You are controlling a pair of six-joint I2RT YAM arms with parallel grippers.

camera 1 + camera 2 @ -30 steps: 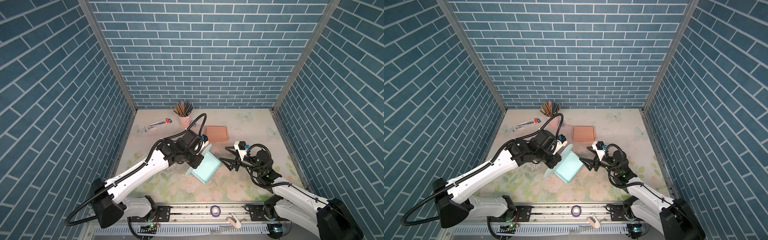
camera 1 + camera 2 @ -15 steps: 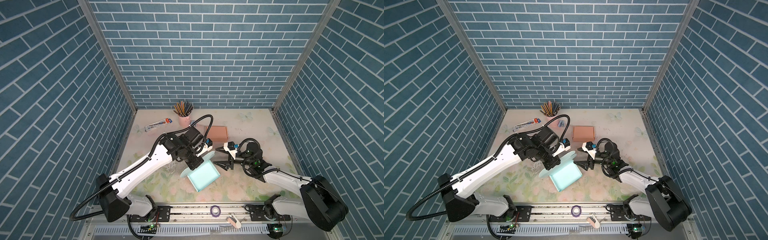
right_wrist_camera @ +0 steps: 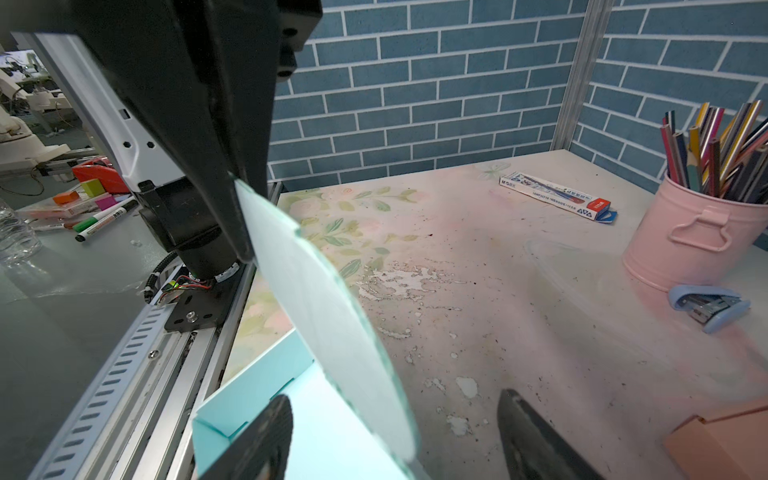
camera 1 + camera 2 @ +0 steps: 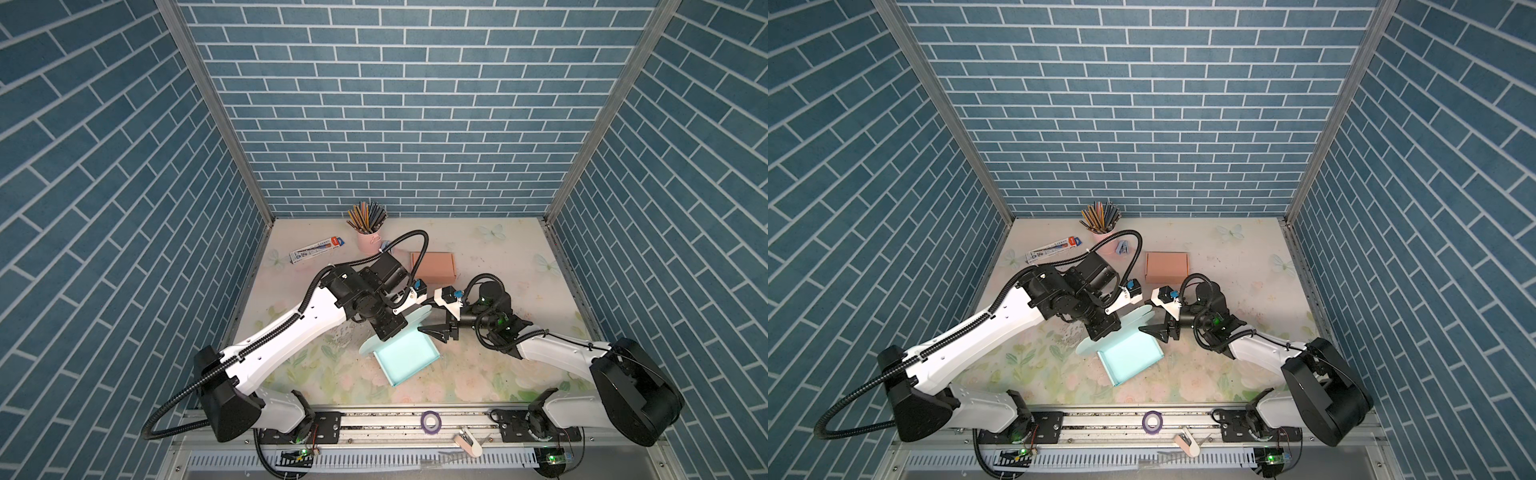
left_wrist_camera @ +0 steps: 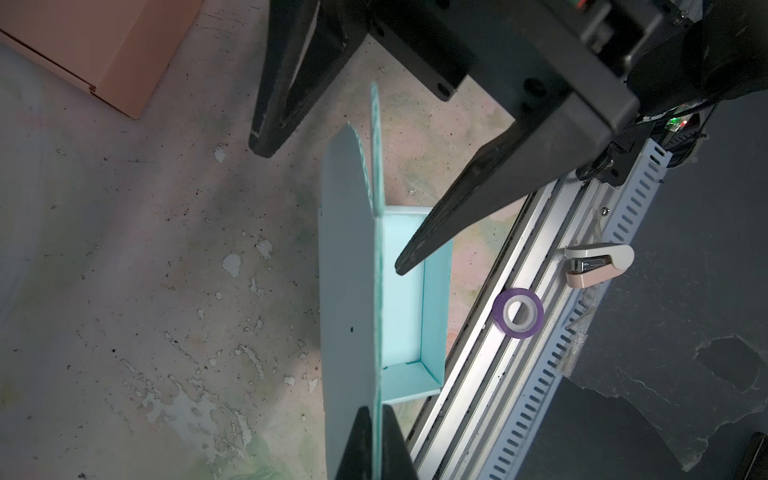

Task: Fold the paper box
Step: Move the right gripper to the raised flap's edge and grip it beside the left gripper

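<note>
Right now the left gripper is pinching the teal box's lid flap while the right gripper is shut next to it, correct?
Not quite: the right gripper is open, its jaws spread wide in the right wrist view. The left gripper does pinch the teal box's lid flap.

Centre-front of table [image 4: 498, 249]: paper box [image 4: 409, 359], lid flap [image 5: 349, 291] upright along its rear-left side. Clamped on flap: left gripper [image 5: 376, 411]. Just right of box, astride flap's right end: right gripper [image 3: 390, 403], jaws apart. Behind box, apart from it: closed carton [image 4: 433, 266]. Back, left of centre: pencil cup [image 4: 369, 242]. Left of cup: pen carton [image 4: 318, 250]. Just beside cup, right side: stapler [image 4: 1122, 248]. On front rail [image 4: 374, 419]: tape roll [image 4: 431, 421]. Right-front of roll: second stapler [image 4: 469, 441].
</note>
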